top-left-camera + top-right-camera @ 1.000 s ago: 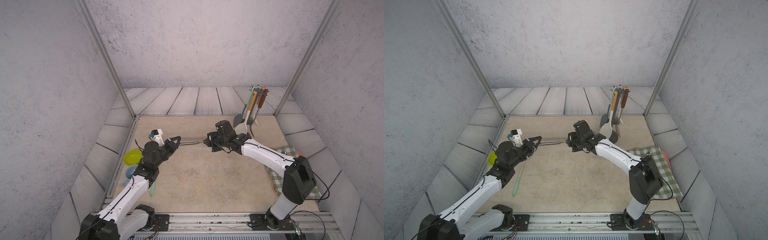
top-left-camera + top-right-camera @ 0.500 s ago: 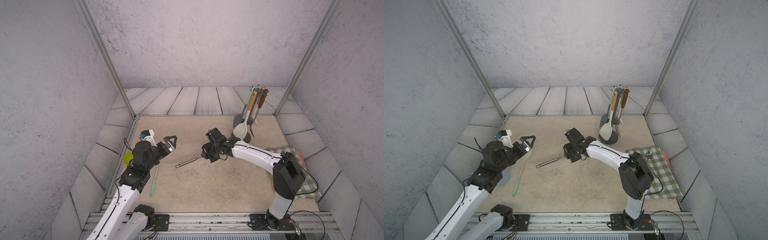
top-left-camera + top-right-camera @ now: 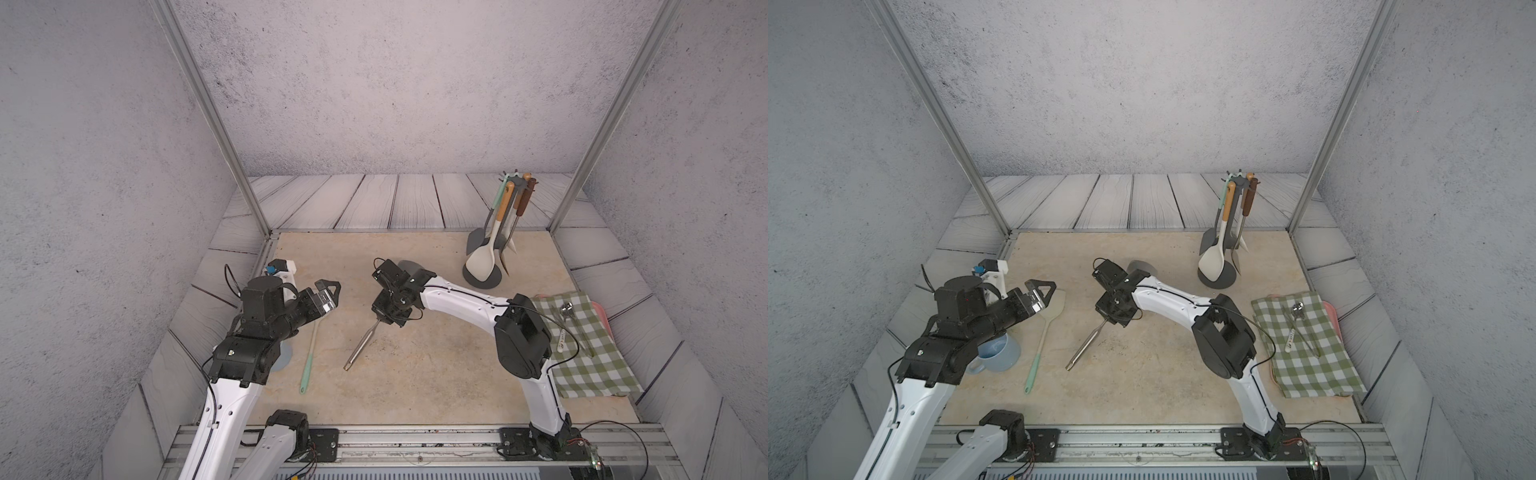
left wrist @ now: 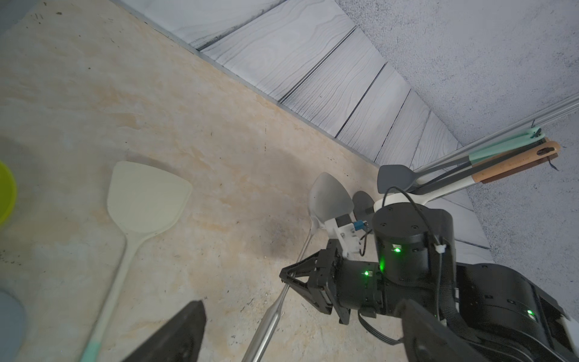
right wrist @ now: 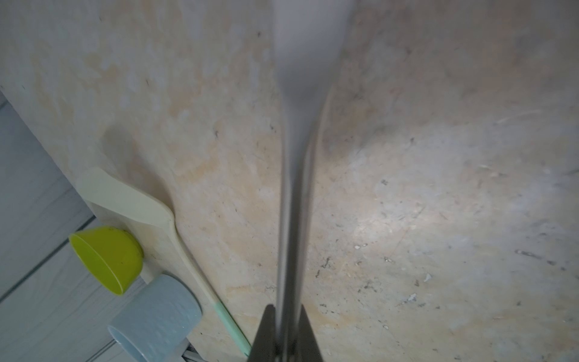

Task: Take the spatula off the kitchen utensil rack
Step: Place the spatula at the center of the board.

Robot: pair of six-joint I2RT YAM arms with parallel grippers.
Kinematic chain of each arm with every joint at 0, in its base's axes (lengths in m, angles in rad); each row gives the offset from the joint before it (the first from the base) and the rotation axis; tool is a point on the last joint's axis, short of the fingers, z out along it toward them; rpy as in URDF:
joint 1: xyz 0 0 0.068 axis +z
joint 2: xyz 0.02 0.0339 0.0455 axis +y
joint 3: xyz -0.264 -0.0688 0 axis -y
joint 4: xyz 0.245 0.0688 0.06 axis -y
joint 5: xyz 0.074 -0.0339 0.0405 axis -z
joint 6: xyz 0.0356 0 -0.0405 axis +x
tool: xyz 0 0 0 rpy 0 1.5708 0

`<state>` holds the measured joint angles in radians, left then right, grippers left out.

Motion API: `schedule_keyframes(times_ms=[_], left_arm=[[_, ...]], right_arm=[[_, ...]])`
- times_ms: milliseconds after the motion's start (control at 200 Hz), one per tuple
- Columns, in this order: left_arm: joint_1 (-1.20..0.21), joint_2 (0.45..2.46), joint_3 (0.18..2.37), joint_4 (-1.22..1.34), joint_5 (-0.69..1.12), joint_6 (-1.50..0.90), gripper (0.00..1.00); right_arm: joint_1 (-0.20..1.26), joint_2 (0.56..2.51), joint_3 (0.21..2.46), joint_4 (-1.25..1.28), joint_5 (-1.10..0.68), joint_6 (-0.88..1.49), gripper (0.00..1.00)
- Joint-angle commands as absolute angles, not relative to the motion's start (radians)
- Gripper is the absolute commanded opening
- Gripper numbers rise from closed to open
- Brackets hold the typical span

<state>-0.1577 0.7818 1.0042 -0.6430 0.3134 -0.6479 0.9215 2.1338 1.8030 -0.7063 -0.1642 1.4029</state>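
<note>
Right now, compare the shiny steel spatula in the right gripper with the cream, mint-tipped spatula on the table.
The steel spatula is bare silver metal; the cream spatula is matte with a mint handle end. The steel spatula is clamped by the shut right gripper; the cream spatula lies loose beside the open left gripper. Both are long-handled, flat-bladed and off the kitchen utensil rack.

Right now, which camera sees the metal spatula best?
The left wrist view: it shows the metal spatula, blade and shaft, with the right gripper shut on it. Both top views show mainly its handle; the right arm hides most of the blade. The right wrist view shows a close blur.
</note>
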Motion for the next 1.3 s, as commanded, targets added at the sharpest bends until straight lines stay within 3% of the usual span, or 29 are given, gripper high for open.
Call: schedule_keyframes(times_ms=[0, 215, 575, 1296], left_arm=[[-0.138, 0.785, 1.023, -0.701, 0.362, -0.595, 0.99], [-0.112, 0.781, 1.018, -0.708, 0.377, -0.587, 0.99], [-0.090, 0.791, 1.006, -0.702, 0.397, -0.577, 0.99], [-0.059, 0.815, 0.962, -0.657, 0.438, -0.575, 0.99]], right_arm=[[0.959, 2.196, 1.910, -0.782, -0.124, 1.275, 0.00], [1.013, 2.344, 2.118, -0.891, -0.108, 1.171, 0.00], [1.042, 2.493, 2.275, -0.895, -0.101, 1.114, 0.00], [1.062, 2.616, 2.356, -0.814, -0.234, 1.110, 0.00]])
